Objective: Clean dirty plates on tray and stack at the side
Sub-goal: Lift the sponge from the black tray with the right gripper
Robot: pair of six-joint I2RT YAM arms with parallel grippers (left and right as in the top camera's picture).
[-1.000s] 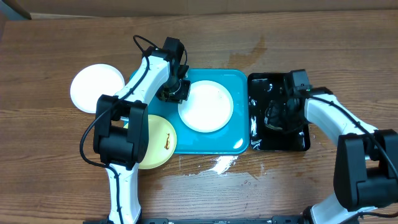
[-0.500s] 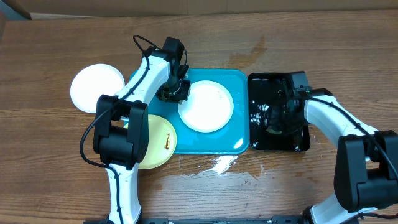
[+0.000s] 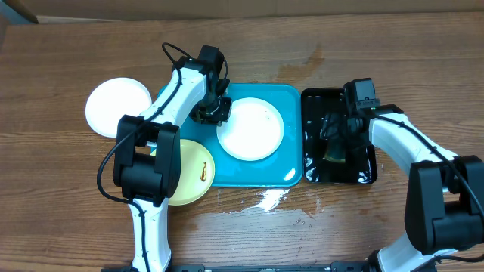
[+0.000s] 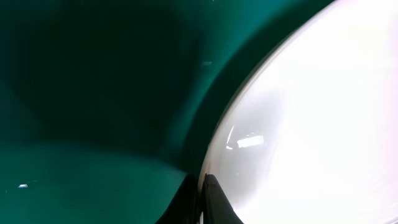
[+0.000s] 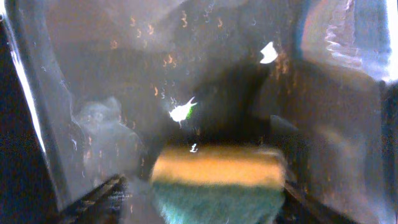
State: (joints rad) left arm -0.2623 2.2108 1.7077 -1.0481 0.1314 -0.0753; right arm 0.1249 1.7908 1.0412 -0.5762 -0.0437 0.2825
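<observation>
The work looks somewhere near its middle, with no stack built yet. One white plate (image 3: 250, 128) lies flat in the middle of the tray (image 3: 291, 98). The left gripper (image 3: 214, 113) sits at its 9 o'clock rim, fingers closed down to a sliver and seemingly pinching the edge. A second white plate (image 3: 117, 106) rests alone on the table (image 3: 76, 211) out at the tray's 10 o'clock, looking clean. The yellow-green plate (image 3: 189, 172) lies at the tray's 8 o'clock corner, partly under the left arm and showing a dark smear (image 3: 203, 174), so it appears to need wiping. At the tray's 3 o'clock stands a black tray (image 3: 318, 102). There the right gripper (image 3: 339, 143) hangs with its jaws wide astride a yellow-and-green sponge (image 5: 217, 180); whether they press on it cannot be told through the blur. Left to do, in my judgement: scrubbing, then piling all three plates. Against the earlier frame, the right arm has shifted toward 12 o'clock inside the black tray and the sponge's yellow now shows near its 6 o'clock, while the left arm and the plates have not moved.
</observation>
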